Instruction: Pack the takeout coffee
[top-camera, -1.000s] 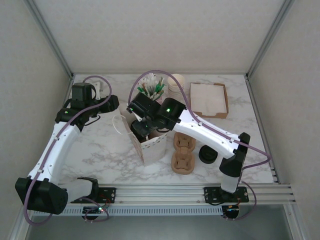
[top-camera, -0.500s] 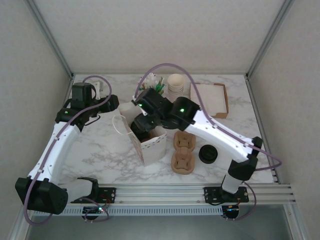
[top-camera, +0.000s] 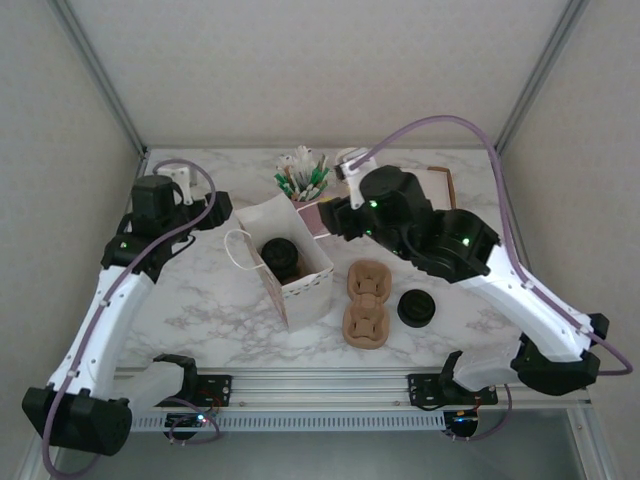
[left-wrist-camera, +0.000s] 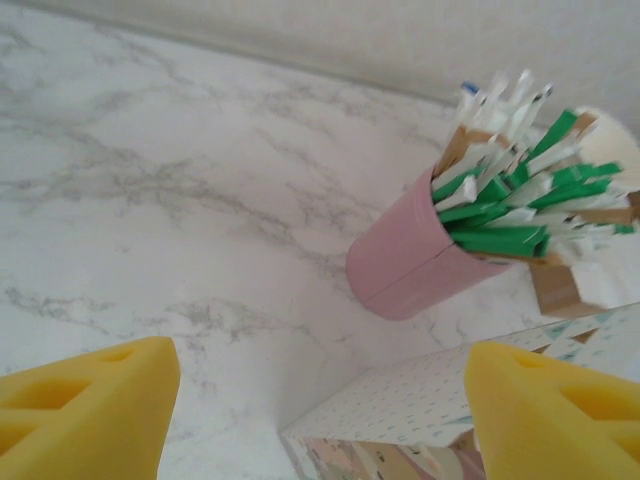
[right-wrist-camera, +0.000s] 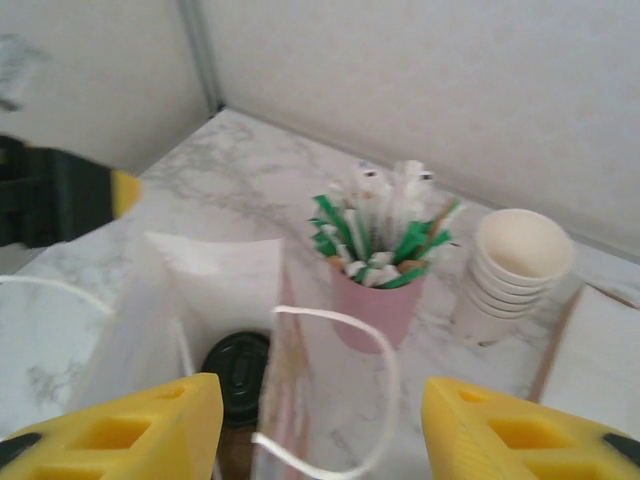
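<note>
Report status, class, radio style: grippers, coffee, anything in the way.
Left gripper open, empty. Right gripper open, empty. Takeout coffee lidded, inside paper bag. Bag mouth unobstructed.

Bright, even diffuse overhead light; faint soft shadows on tabletop (top-camera: 200, 300). Both wrist views slightly blurry, near foreground defocused.

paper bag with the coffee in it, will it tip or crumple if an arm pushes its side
Likely soft: the paper bag has thin walls and an open top, so a push would probably dent it. The takeout coffee inside should weight its bottom and resist tipping. Lifted by the thin cord handle, it may swing.
</note>
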